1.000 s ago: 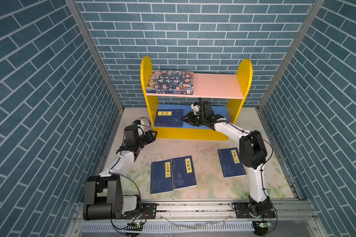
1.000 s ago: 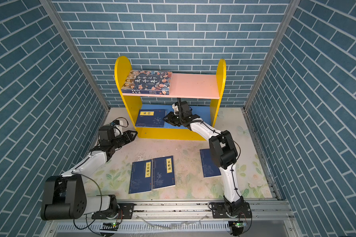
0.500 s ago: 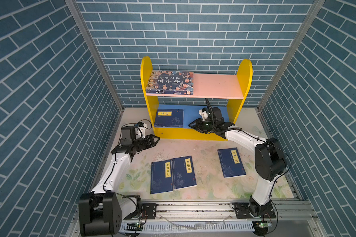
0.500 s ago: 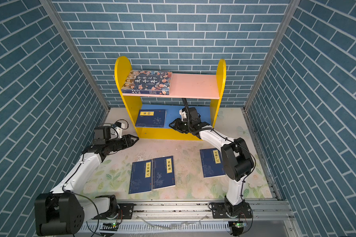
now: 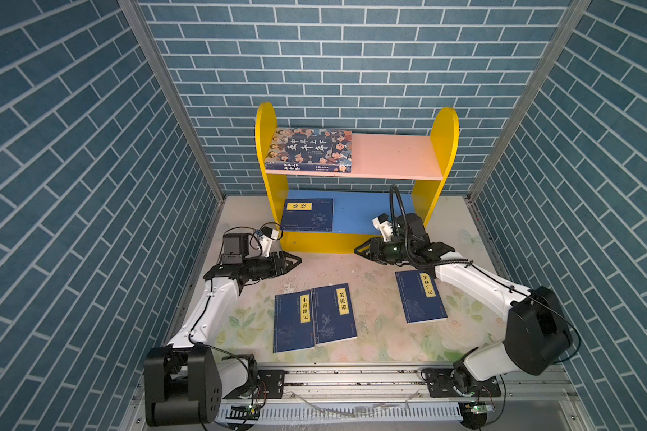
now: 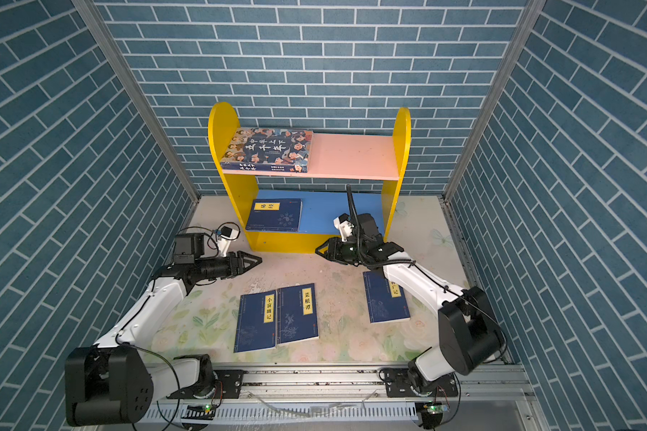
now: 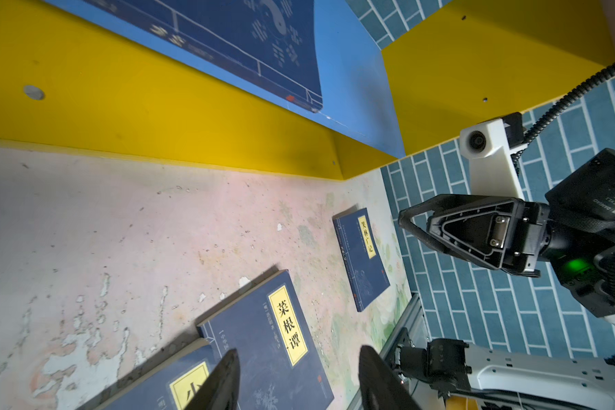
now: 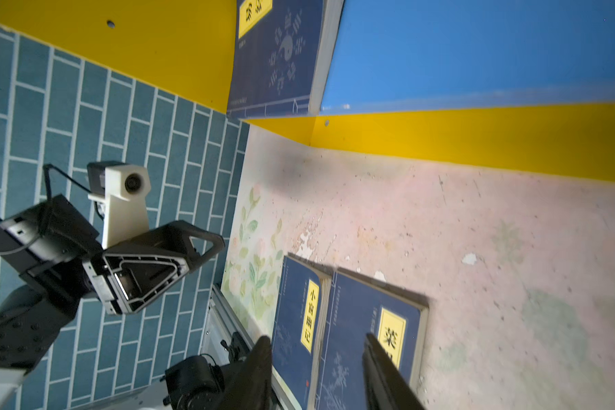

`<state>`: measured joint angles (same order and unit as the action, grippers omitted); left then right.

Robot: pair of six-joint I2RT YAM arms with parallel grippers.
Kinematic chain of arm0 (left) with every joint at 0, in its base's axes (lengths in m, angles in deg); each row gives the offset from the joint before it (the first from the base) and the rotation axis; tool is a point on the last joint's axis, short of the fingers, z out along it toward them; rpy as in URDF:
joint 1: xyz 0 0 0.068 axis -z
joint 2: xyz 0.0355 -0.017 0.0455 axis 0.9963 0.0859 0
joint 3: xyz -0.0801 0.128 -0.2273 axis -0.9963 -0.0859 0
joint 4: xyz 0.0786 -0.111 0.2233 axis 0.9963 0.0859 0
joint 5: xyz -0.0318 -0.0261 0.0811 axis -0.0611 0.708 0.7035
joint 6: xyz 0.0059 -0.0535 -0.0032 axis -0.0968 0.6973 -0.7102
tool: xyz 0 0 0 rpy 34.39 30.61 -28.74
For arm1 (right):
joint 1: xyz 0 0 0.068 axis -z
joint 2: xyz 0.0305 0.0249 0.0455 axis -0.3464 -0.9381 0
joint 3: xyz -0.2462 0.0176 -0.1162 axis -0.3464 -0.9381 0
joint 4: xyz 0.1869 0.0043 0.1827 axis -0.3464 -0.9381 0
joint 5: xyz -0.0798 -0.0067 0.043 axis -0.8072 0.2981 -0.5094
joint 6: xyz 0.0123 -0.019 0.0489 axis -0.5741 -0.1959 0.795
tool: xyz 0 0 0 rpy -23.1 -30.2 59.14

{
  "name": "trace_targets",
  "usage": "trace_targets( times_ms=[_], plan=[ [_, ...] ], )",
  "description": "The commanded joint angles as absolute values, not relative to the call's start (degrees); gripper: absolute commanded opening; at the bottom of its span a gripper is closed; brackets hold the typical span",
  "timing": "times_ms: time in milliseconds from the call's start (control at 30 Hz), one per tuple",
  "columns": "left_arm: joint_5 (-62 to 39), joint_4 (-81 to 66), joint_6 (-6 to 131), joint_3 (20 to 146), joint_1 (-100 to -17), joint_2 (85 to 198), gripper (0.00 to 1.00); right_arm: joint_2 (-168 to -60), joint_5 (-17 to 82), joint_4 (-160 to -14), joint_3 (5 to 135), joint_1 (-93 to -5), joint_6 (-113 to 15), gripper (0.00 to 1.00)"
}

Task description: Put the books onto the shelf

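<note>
The shelf (image 5: pixel 393 156) stands at the back wall. A cartoon-faced book (image 5: pixel 310 149) lies on its pink upper board, and a navy book (image 5: pixel 309 214) lies on the blue lower board. Two navy books (image 5: pixel 293 321) (image 5: pixel 333 311) lie side by side mid-table, and a third (image 5: pixel 419 302) lies partly under the right arm. In front of the shelf's left end, my left gripper (image 5: pixel 296 260) (image 7: pixel 299 349) is open and empty. My right gripper (image 5: pixel 359 250) (image 8: pixel 316 336) faces it from near the shelf's right end, also open and empty.
Blue brick walls close in the left, right and back. A metal rail (image 5: pixel 352 377) with both arm bases runs along the front edge. The floral mat (image 5: pixel 381 336) is worn and bare between the shelf and the books.
My right gripper has pulled back out of the lower tier to the table in front of the shelf. My left gripper has moved back and slightly right. Both jaws have opened wider.
</note>
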<state>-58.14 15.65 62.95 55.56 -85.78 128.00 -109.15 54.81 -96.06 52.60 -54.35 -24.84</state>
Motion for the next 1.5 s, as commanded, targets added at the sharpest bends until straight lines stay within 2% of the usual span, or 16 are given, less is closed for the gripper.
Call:
trace_targets(
  times_ms=[0,133,333,500,633,733,967,1333,1467],
  plan=[
    [-63.2,15.2,59.3,55.3,-82.4,128.4,0.56,-102.4,52.4,-103.5,46.8,-54.7,-30.0,0.46],
    [-63.6,18.4,53.4,57.1,-75.7,129.7,0.57,-93.3,47.3,-105.2,36.7,-54.7,-28.1,0.49],
    [-61.6,18.8,49.5,59.4,-67.7,133.8,0.58,-83.4,30.4,-112.3,30.2,-52.5,-25.0,0.61],
    [-59.3,22.6,45.2,62.9,-61.2,136.6,0.7,-79.2,21.6,-114.7,26.9,-46.4,-23.9,0.71],
    [-52.9,23.8,42.3,65.3,-57.0,138.0,0.76,-78.7,22.6,-111.4,23.7,-39.2,-23.3,0.76],
    [-46.5,21.4,45.2,66.5,-55.7,139.9,0.78,-80.7,23.5,-108.4,21.8,-33.7,-24.1,0.78],
    [-47.0,10.5,53.9,59.9,-55.5,138.3,0.81,-85.0,27.2,-102.5,19.1,-23.7,-26.1,0.78],
    [-44.0,11.5,52.4,57.1,-56.7,136.3,0.83,-91.7,32.8,-101.6,21.2,-20.4,-30.7,0.79],
    [-38.6,12.2,52.6,57.1,-58.5,135.5,0.84,-95.5,34.3,-102.6,23.0,-20.1,-33.3,0.78]
  ],
)
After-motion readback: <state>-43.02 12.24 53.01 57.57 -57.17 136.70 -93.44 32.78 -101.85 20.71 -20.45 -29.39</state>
